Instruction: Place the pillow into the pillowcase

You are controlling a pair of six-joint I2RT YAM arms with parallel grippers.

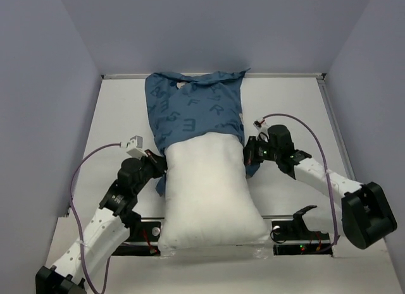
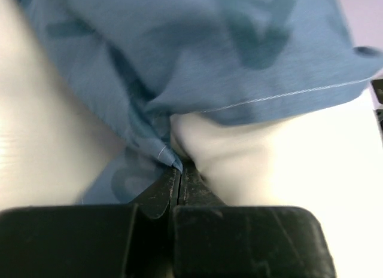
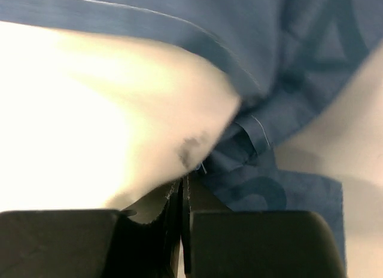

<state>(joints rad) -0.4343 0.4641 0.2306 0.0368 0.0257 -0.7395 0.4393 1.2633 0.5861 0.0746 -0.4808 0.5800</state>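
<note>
Plump white pillow [image 1: 209, 193] lying lengthwise on the white table [image 1: 120, 117], near end down by the arm bases, far end tucked inside the dark blue lettered pillowcase [image 1: 196, 107]. Roughly the far third covered, the rest bare. Pillowcase mouth stretched across the pillow's width and bunched at each flank.

At the left flank, left gripper [image 1: 161, 172] with fingers pressed together, pinching a corner of the blue hem. At the right flank, right gripper [image 1: 247, 156] likewise closed tight on a fold of the hem, white filling bulging just beside it.

Judged mid-task — opening held on both sides, most of the pillow yet to go in. Next move likely calling for an even pull of both hems toward the near edge, grips firm, neither side running ahead, lest the fabric skew or slip free.
</note>
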